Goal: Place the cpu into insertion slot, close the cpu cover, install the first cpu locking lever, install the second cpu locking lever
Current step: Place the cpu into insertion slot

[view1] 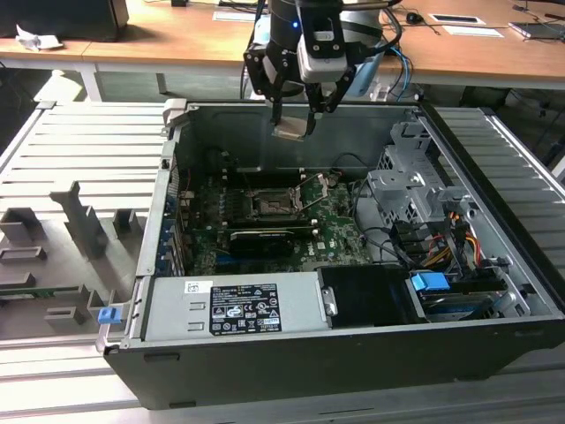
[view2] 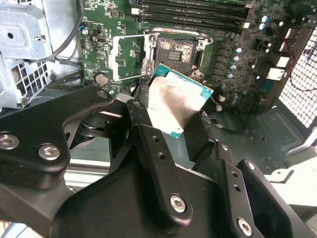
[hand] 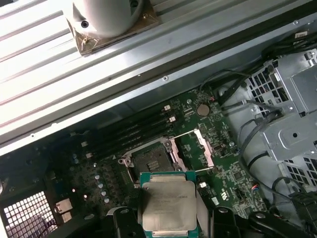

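1. Exterior view: the gripper (view1: 296, 122) hangs over the far rim of the open computer case (view1: 494, 265), with its jaws clamped on the cpu (view1: 292, 129).
2. The cpu is held tilted in the air, well apart from the motherboard (view1: 335, 234) on the case floor. Both wrist views show its silver-grey top with a green edge around it.
3. Second wrist view: the black fingers (view2: 148, 144) grip the chip at two opposite edges.
4. The insertion slot (view1: 275, 205) sits near the middle of the motherboard with its dark centre exposed. The cpu is not touching it.
5. First wrist view: the cpu cover (hand: 199, 148) is swung open, hinged along one edge of the slot. Green board shows through its window.
6. Long black memory slots (hand: 133, 134) run between the insertion slot and the case wall.
7. Exterior view: a bank of long black memory slots (view1: 260, 238) stands on the motherboard, just beside the slot's near edge.
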{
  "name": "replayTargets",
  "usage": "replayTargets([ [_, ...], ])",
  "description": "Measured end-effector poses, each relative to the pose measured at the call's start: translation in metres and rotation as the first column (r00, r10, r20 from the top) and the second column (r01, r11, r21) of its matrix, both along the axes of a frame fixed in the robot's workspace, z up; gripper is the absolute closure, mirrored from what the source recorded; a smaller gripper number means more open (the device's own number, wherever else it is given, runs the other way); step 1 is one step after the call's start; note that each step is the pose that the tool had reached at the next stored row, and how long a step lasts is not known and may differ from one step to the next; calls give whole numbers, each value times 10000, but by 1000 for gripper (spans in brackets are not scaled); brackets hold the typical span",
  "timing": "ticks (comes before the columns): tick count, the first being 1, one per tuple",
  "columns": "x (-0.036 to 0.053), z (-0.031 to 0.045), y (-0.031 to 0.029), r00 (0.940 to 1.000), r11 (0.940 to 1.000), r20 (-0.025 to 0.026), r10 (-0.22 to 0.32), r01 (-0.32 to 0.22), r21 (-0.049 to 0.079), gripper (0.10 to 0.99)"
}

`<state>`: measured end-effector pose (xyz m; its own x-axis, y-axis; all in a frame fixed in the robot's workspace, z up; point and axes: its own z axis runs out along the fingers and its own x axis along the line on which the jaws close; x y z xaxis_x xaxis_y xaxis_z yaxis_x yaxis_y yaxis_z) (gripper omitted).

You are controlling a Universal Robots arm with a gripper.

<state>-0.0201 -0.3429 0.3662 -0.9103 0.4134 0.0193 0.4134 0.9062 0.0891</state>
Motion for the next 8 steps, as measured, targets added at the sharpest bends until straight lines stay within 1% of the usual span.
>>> replayTargets([
  [5,0,0,0,9989,9989,0,-470,470,0,557],
  [8,0,-3,0,9958,9958,1,-915,915,1,557],
])
